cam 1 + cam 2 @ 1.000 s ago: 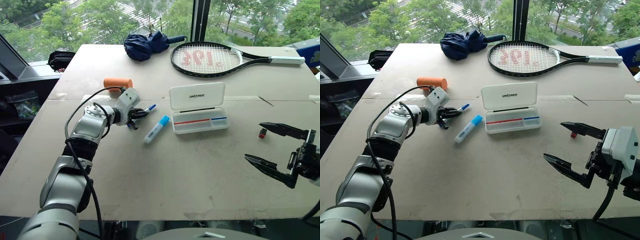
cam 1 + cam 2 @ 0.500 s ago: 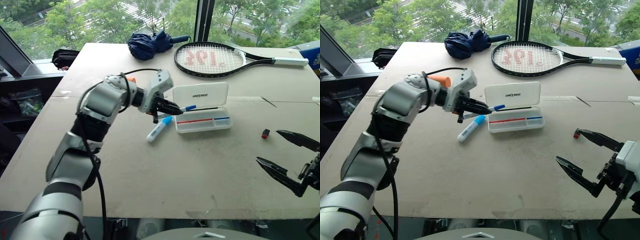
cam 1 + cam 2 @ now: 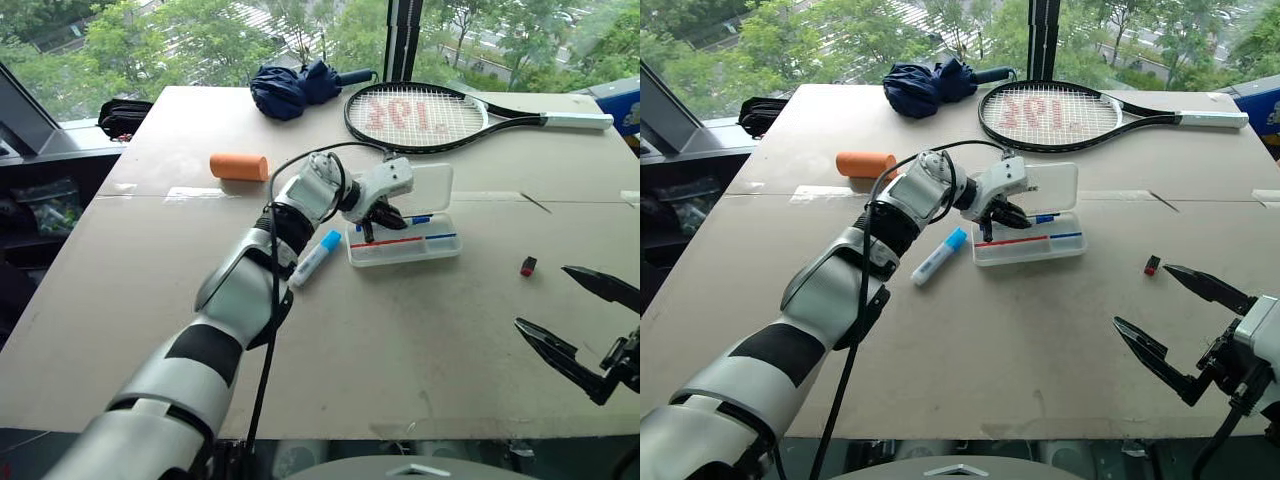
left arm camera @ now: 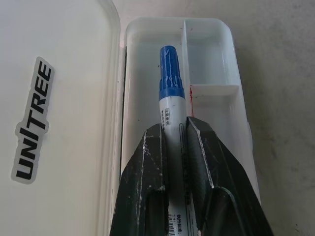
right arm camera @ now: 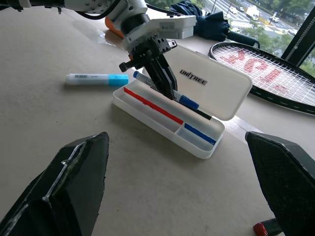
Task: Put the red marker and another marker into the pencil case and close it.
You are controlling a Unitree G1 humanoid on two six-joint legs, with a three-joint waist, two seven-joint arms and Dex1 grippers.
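Two grippers — left (image 4: 178,129) clamping half-hidden blue-capped marker (image 4: 172,93) over pencil case (image 4: 216,64), right (image 3: 1185,320) agape.

the left claw (image 4: 174,135) hides the blue-capped marker's (image 4: 172,93) lower barrel.

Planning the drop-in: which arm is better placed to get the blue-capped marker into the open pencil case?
Left. The left gripper is shut on the blue-capped marker right over the open pencil case. The right gripper hangs open, well off to the side.
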